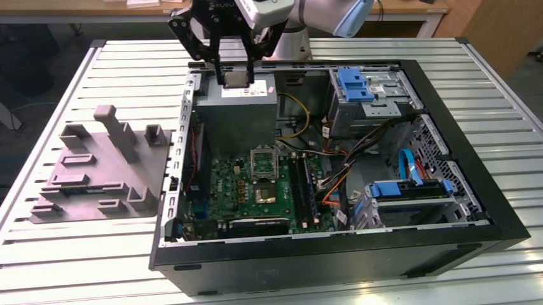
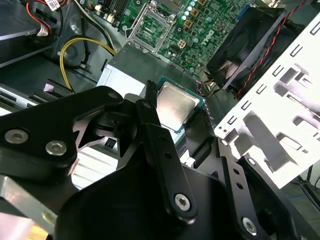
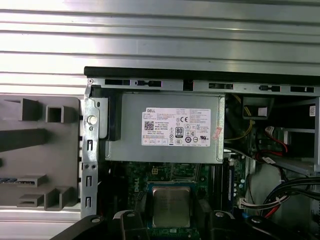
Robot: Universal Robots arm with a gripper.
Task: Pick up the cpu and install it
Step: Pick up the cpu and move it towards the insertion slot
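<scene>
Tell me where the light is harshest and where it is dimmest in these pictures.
First wrist view: the slatted table glares almost white; second wrist view: the cpu shows a soft sheen; exterior view: the computer case is dim inside.

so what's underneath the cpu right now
The cpu hangs in the end effector over the open case. The power supply is under it, next to the green motherboard; the spot directly beneath is hidden by the cpu.

white printed label (image 3: 176, 126) | on top of grey power-supply box (image 3: 131, 147) | rows of small signs; fine print illegible
</scene>
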